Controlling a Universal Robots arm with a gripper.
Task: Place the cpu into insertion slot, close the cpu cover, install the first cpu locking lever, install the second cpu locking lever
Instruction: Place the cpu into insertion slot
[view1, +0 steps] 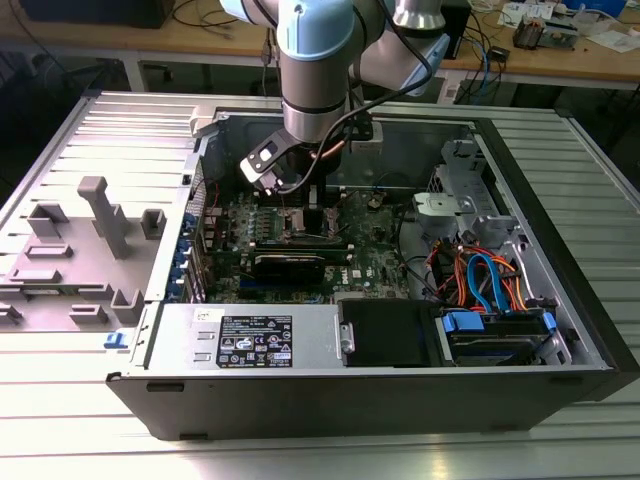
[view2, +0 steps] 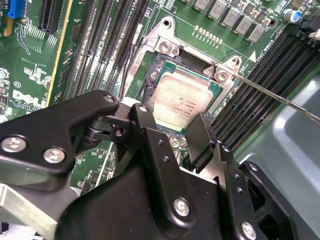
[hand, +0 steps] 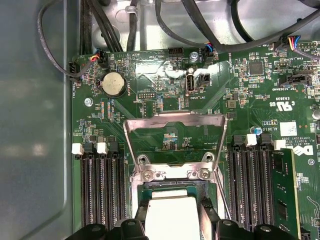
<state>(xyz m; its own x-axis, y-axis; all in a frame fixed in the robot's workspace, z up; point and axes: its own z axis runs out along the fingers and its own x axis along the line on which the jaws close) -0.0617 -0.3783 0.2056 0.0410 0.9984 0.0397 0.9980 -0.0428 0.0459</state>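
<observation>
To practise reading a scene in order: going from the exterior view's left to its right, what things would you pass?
Grey plastic fixture → green motherboard → orange and blue cables → black edge of the computer case.

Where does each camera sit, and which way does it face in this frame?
Exterior view: off the arm, raised, looking down into the open computer case; the arm reaches in from above.
First wrist view: on the wrist, facing down at the motherboard, the open cpu cover and the cpu; the pincer shows.
Second wrist view: on the wrist, looking obliquely past the pincer at the cpu.
Shared: both wrist views show the cpu and pincer.
</observation>
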